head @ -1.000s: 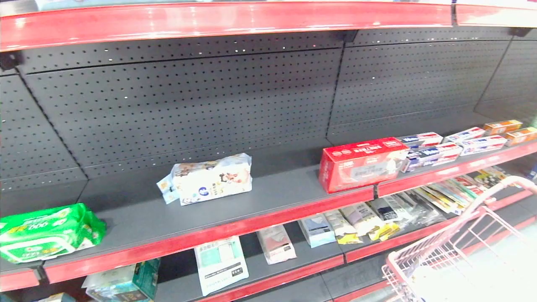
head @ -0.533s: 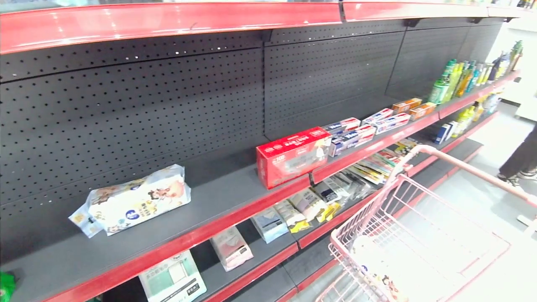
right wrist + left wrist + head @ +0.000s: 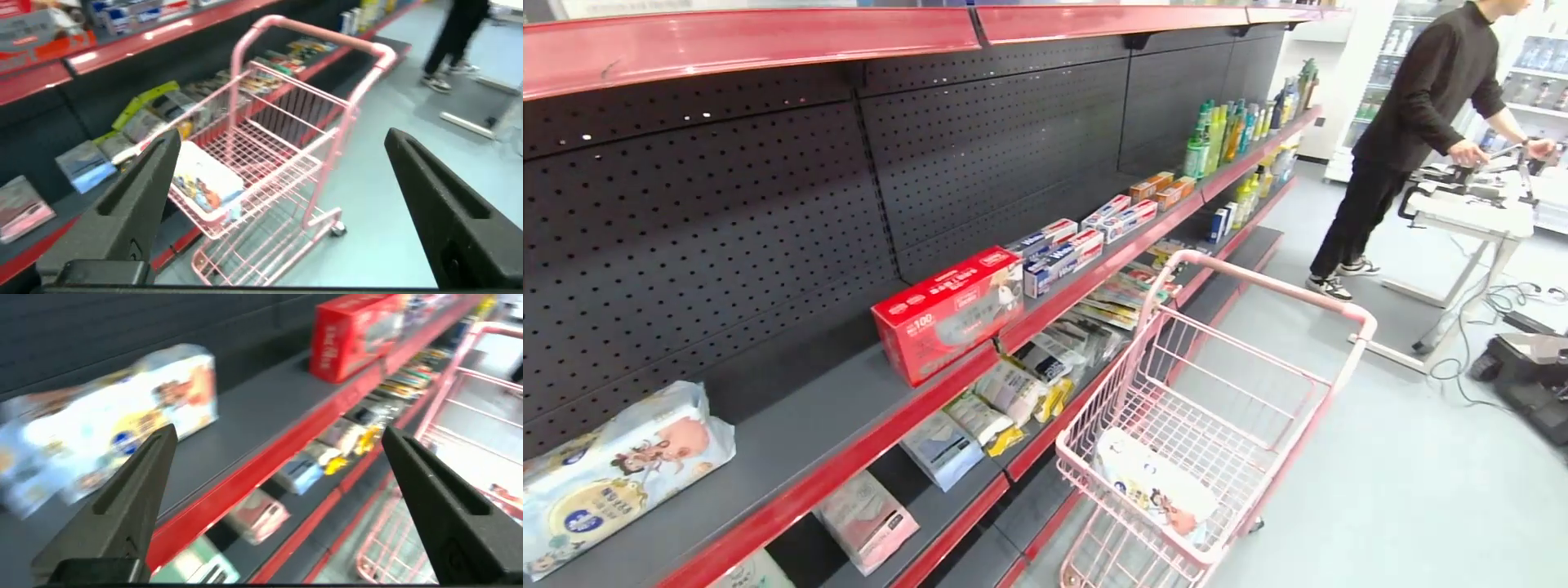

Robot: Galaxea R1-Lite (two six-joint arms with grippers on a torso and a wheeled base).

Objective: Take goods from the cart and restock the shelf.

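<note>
A pink wire cart stands on the floor beside the red-edged shelf. One white printed wipes pack lies in its basket, seen too in the right wrist view. A matching wipes pack lies on the middle shelf board, with a red box farther along. My left gripper hangs open in front of that board, between the shelf pack and the red box. My right gripper is open short of the cart. Neither holds anything.
Toothpaste boxes and bottles fill the shelf farther down the aisle. Flat packets lie on the lower board. A white stand table, floor cables and black equipment sit beyond the cart. Open grey floor lies right of it.
The head camera has swung to the right, so the whole picture slid left. The green pack left the view and the full cart came in. Goods on the shelf kept their places.
</note>
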